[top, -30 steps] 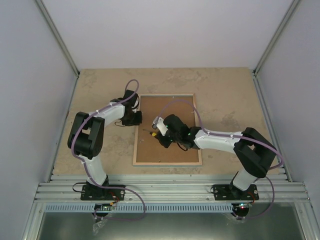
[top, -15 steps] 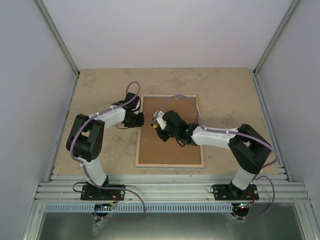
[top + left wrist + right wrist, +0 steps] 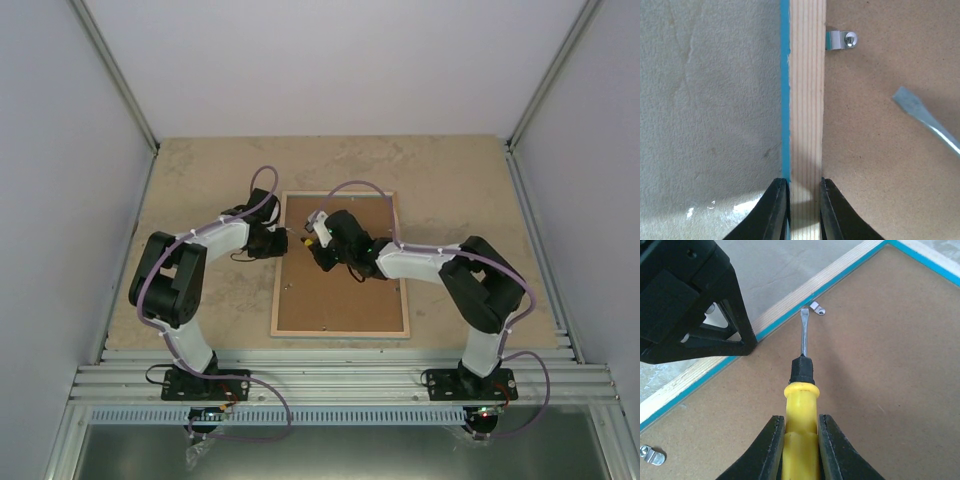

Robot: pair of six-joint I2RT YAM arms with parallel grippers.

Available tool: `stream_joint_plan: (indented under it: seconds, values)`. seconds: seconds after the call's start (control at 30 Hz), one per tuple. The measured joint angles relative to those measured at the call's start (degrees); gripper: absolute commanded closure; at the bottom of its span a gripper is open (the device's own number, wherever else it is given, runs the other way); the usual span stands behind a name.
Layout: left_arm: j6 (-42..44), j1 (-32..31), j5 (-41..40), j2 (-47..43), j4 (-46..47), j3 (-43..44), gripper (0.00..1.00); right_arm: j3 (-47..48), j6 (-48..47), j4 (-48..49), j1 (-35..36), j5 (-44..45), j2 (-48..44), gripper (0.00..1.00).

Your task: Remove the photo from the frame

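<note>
Frame (image 3: 340, 333) lies face down on the bench (image 3: 200, 180) in the middle of the overhead view, with its brown backing panel (image 3: 335, 300) up. The photo is hidden under that panel. With the panel in place, I judge it is not out yet.

Over the last second the frame has slid slightly to the right in the overhead view. My right arm has swung from the panel's middle up toward its upper left. That puts the tip of the screwdriver (image 3: 801, 390) just short of a small metal clip (image 3: 817, 308), which sits where the panel meets the left rail (image 3: 806, 100). The tip is not touching it. I take this as lining up to work that clip loose, an early step. A second clip (image 3: 652, 455) shows at the lower left of the right wrist view.

My right tool (image 3: 800, 440) is clamped on the screwdriver's yellow handle, with the blade pointing away toward the rail. My left tool (image 3: 804, 200) is pinched across the left rail, one finger on the turquoise outer edge and one on the inner side, steadying the frame.

My right arm reaches in from the lower right, elbow bent, forearm low over the panel. My left arm is folded at the left, its forearm running right to the rail.
</note>
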Motion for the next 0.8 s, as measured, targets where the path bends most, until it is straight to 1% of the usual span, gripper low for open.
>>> stream_joint_plan:
  seconds: [0.3, 0.8]
  values:
    - [0.0, 0.0, 0.0, 0.0, 0.0, 0.0, 0.85, 2.38, 0.68, 0.46, -0.33, -2.78, 3.15, 1.0]
    - [0.02, 0.0, 0.35, 0.0, -0.04, 0.0, 0.86, 4.35, 2.03, 0.79, -1.25, -4.02, 7.28, 0.99]
